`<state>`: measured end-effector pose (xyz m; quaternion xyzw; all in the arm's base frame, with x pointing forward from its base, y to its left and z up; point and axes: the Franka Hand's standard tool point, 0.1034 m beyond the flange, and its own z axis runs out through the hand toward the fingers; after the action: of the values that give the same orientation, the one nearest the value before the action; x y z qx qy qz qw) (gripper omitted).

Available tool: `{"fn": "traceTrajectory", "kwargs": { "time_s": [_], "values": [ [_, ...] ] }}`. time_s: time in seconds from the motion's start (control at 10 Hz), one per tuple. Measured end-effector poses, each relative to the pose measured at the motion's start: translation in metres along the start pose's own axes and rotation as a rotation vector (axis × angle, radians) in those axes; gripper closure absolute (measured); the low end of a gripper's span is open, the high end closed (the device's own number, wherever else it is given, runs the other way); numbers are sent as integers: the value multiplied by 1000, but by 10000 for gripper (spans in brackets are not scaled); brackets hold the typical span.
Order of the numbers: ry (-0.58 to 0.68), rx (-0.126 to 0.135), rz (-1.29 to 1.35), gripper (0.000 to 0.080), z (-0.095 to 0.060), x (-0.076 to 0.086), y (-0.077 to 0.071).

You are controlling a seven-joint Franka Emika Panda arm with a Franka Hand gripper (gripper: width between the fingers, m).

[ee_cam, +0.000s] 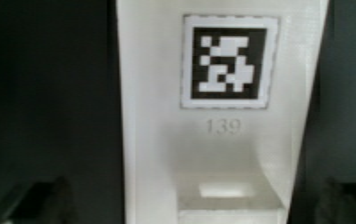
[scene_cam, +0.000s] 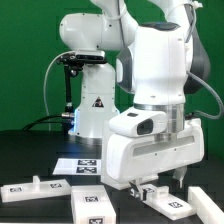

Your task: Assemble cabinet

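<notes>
The fingers (ee_cam: 29,204) stand wide, straddling a cabinet panel (scene_cam: 152,192) that lies on the tabletop (scene_cam: 30,150) at the exterior view's lower right. Centre over it and descend squarely before closing.

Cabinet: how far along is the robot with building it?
Done: nothing looks joined yet; the white pieces lie apart on the table. In hand: the gripper hangs low over one tagged panel, with its fingers open on either side and not touching it. Left: grasping that panel and fitting every piece together.
</notes>
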<state>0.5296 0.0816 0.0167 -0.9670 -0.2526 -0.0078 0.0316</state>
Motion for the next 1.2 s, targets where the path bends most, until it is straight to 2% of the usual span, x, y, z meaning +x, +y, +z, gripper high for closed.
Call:
{"fn": "traceTrajectory", "kwargs": {
  "time_s": [0.1,0.2,0.3,0.5,0.6,0.7,0.9,1.0,1.2],
  "values": [
    [0,0,0,263,0,0,0],
    [0,0,0,457,0,0,0],
    [0,0,0,543,0,0,0],
    [-3,1,-15,543,-1,-1,3],
    [-13,4,-39,543,-6,-4,16],
    [-26,9,-53,543,-17,-6,31],
    [-31,9,-79,543,-49,-5,59],
    [-21,3,-72,543,-58,-2,66],
    [-28,9,-76,541,-50,-4,61]
  ]
}}
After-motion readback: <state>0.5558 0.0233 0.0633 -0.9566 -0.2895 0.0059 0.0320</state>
